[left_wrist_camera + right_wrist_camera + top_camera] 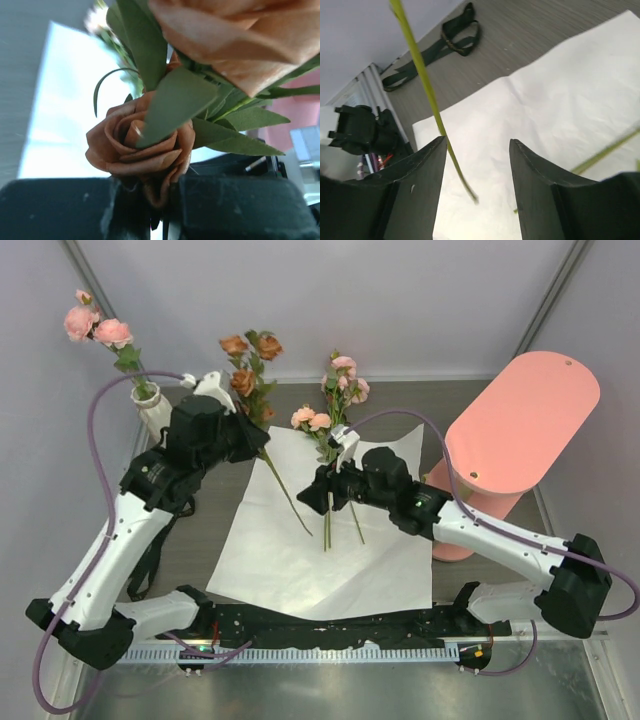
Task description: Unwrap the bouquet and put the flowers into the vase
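Note:
My left gripper (254, 440) is shut on a stem of rust-brown flowers (250, 358) and holds it tilted over the table. In the left wrist view a brown rose (137, 145) sits right at the closed fingers (65, 210). The stem's free lower end (295, 508) hangs beside my right gripper (312, 498), which is open. In the right wrist view that stem (427, 90) runs along the left finger (415, 170), ungripped. Pink flowers (340, 390) lie on the unfolded white paper (330, 550). The white ribbed vase (153, 408) at the back left holds pink roses (95, 328).
A big pink oval stand (520, 425) fills the right side. A black ribbon (455, 37) lies on the table left of the paper, under the left arm. A black strip (330, 625) runs along the near edge. The pink flowers' stems (605, 152) cross the paper.

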You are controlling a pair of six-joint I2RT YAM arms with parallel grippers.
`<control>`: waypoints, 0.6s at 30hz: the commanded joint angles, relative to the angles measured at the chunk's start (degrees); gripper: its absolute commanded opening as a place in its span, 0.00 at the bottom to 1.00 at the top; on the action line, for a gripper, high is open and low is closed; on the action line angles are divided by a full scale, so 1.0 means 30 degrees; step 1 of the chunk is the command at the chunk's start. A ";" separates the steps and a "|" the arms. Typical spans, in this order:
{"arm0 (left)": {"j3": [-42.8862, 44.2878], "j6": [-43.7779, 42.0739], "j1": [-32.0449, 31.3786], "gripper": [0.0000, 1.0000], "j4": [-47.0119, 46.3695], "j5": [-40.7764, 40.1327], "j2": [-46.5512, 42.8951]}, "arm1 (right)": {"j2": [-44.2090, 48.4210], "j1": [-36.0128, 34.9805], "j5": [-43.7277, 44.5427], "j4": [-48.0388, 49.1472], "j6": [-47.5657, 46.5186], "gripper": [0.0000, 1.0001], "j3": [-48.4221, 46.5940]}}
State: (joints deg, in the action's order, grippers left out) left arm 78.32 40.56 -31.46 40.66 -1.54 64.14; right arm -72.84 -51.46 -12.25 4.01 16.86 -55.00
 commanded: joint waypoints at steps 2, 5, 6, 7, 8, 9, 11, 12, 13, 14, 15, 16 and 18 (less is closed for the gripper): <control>0.5817 -0.5018 0.0087 0.00 0.3376 -1.0489 0.1289 | 0.2947 0.0718 0.3994 -0.2829 0.0445 0.64 -0.0739; 0.8602 -0.7272 0.0494 0.00 0.2475 -1.3915 0.2578 | 0.4559 0.0748 0.5458 -0.3532 -0.0521 0.66 -0.0387; 0.9798 -0.7916 0.0758 0.00 0.2035 -1.4307 0.2904 | 0.4940 0.0748 0.5635 -0.3708 -0.0813 0.66 -0.0299; 1.0593 -0.8300 0.1051 0.00 0.1480 -1.4833 0.3400 | 0.5408 0.0777 0.5752 -0.4029 -0.1222 0.67 -0.0182; 1.1442 -0.8913 0.1605 0.00 0.1300 -1.5650 0.4246 | 0.5673 0.0806 0.5928 -0.4206 -0.1371 0.66 -0.0094; 1.2814 -0.9209 0.1872 0.00 0.1096 -1.5977 0.4748 | 0.5792 0.0777 0.5958 -0.4324 -0.1460 0.66 -0.0006; 1.3644 -1.0259 0.2544 0.00 -0.0424 -1.6913 0.5365 | 0.6201 0.0778 0.5930 -0.4705 -0.1432 0.66 0.0199; 1.4054 -1.0876 0.2606 0.00 -0.1184 -1.8281 0.5861 | 0.6261 0.0835 0.5813 -0.4851 -0.1315 0.66 0.0287; 1.4116 -1.1723 0.2665 0.00 -0.3106 -1.8817 0.6040 | 0.6407 0.0807 0.5667 -0.4998 -0.1140 0.66 0.0519; 1.4087 -1.3182 0.2752 0.00 -0.4227 -1.9402 0.6216 | 0.6698 0.0777 0.5463 -0.4970 -0.0848 0.66 0.0667; 1.3855 -1.4066 0.2869 0.00 -0.5399 -2.0249 0.6421 | 0.6817 0.0806 0.5026 -0.4941 -0.0584 0.66 0.0871; 1.3737 -1.4800 0.3103 0.00 -0.7673 -2.0635 0.6568 | 0.6992 0.0806 0.4847 -0.4766 -0.0379 0.66 0.1308; 1.3299 -1.6787 0.3338 0.00 -0.9824 -2.1453 0.6832 | 0.7403 0.0806 0.4350 -0.4590 0.0207 0.66 0.1982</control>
State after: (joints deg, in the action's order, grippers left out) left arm 118.74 4.73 -22.81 31.33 -55.61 83.59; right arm -52.77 -48.99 2.98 -9.54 14.87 -52.16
